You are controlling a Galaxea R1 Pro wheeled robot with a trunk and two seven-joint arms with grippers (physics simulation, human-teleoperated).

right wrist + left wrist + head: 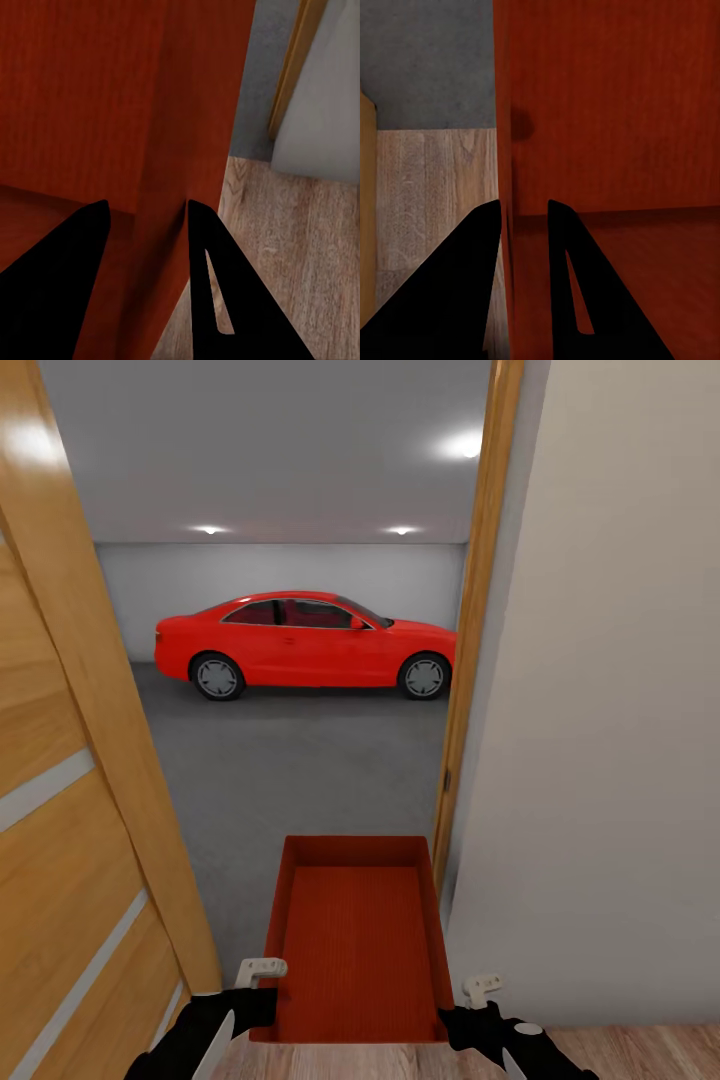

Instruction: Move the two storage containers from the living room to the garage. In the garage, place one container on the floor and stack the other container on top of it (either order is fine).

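The storage container (355, 950) is riding between both arms at the garage doorway: the left gripper (523, 225) and right gripper (146, 217) are each pinching a thin side wall. It is looking light but flexible, so opposite walls seem the safest hold.

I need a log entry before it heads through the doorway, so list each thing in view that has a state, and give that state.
Orange-red rectangular open-top storage container: empty, carried level, gripped on both side walls.
Left tool: shut on the container's side wall.
Right tool: shut on the opposite side wall.
Light wood panelled door: swung open.
Red coupe car: parked on the grey garage floor, doors closed.
Ceiling lights: on.
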